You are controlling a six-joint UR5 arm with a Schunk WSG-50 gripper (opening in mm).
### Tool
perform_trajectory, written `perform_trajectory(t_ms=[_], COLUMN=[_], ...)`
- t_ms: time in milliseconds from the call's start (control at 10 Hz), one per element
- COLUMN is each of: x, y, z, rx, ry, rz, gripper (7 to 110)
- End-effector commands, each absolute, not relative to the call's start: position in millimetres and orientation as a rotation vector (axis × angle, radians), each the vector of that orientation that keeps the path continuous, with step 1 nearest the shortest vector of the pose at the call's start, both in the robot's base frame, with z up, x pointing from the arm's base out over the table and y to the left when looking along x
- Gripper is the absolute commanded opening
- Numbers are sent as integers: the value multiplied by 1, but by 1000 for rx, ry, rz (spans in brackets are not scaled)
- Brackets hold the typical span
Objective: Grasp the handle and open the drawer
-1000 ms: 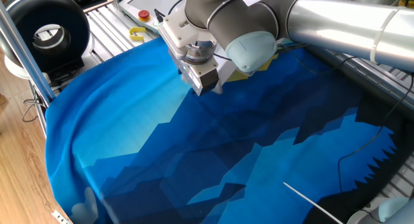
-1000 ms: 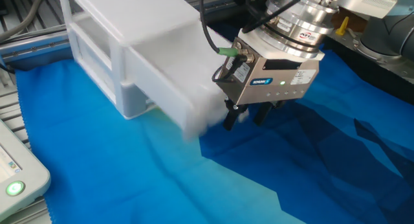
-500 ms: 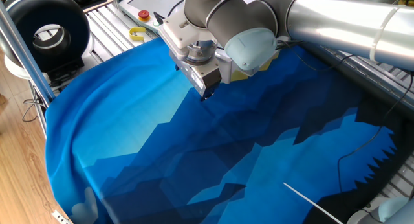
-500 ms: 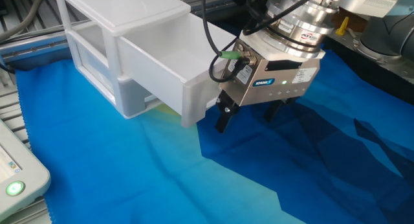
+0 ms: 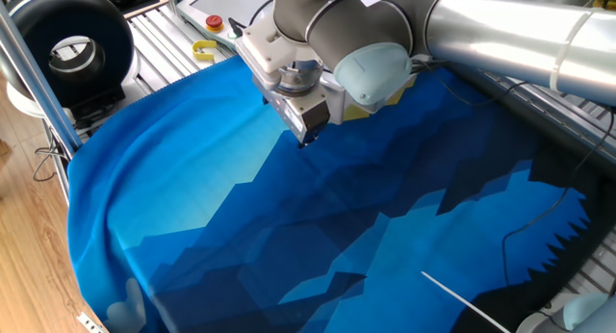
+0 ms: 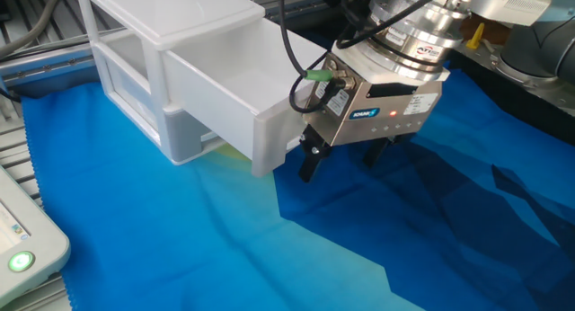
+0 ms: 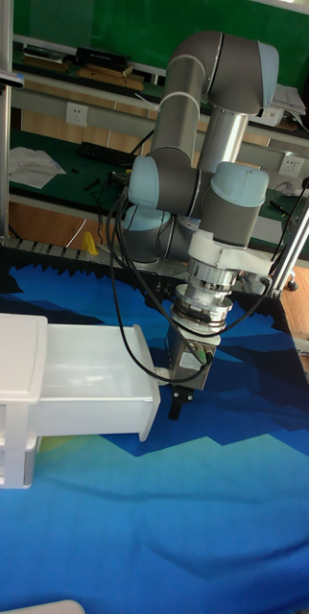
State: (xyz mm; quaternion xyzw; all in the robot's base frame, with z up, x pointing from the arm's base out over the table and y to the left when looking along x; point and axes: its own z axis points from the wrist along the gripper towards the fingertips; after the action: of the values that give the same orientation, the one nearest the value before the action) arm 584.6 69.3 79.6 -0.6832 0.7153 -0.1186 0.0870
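The drawer (image 6: 229, 86) is a pale white plastic tray pulled far out of its boxy unit (image 6: 135, 50); it also shows in the tall fixed view, drawer (image 7: 87, 389) sticking out to the right. My gripper (image 6: 343, 160) hangs just past the drawer's front face (image 6: 269, 145), open, fingers (image 6: 308, 164) spread with nothing between them. The handle is hidden behind the gripper body. In one fixed view only the gripper (image 5: 306, 133) shows above the blue cloth; the arm hides the drawer.
A blue patterned cloth (image 6: 377, 248) covers the table. A white pendant (image 6: 22, 244) with a green light lies at the near left corner. A red button (image 5: 214, 23) and a yellow piece (image 5: 204, 51) sit beyond the cloth. A black ring-shaped device (image 5: 67, 44) stands far left.
A second ago the drawer was blurred, sliding out, with the fingers close together at its front. Since then the fingers have spread apart and the drawer lies still.
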Motion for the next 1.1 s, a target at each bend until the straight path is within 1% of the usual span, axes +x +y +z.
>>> perform_trajectory(t_ms=[0, 300, 400, 800, 1000], x=[594, 595, 594, 581, 567], y=[70, 66, 68, 75, 69], z=[83, 84, 84, 88, 98], rx=[-1975, -1979, -1976, -1952, -1941], ry=[2134, 2137, 2135, 2169, 2198], rz=[-374, -392, -385, -355, -398], gripper=[88, 88, 110, 110, 110])
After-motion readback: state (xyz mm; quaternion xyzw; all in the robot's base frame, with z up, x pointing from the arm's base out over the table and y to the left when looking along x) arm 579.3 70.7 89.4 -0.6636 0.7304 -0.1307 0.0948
